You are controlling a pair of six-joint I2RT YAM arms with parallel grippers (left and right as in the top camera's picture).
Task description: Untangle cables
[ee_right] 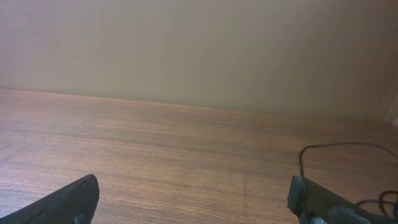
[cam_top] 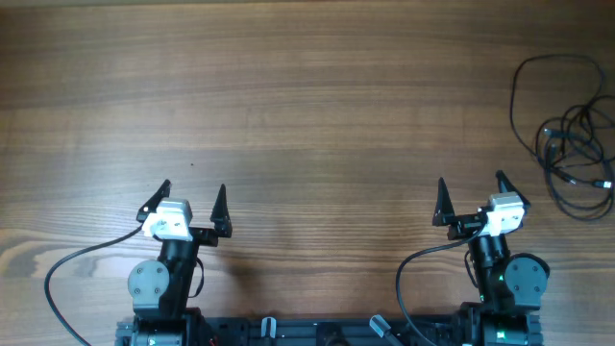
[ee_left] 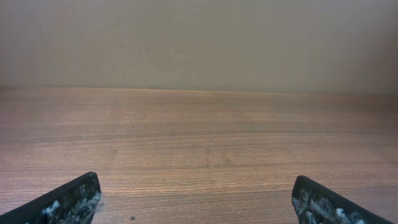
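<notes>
The cables are a bunch of thin black cords, looped and intertwined, lying at the far right of the wooden table with small plug ends among the loops. A thin loop of them shows at the right of the right wrist view. My right gripper is open and empty, near the front edge, left of and nearer than the cables. My left gripper is open and empty at the front left, far from the cables. Both sets of fingertips show wide apart in the wrist views.
The wooden table stretches across the whole view. Thicker black robot cables curve from each arm base at the front edge. A plain beige wall stands behind the table's far edge.
</notes>
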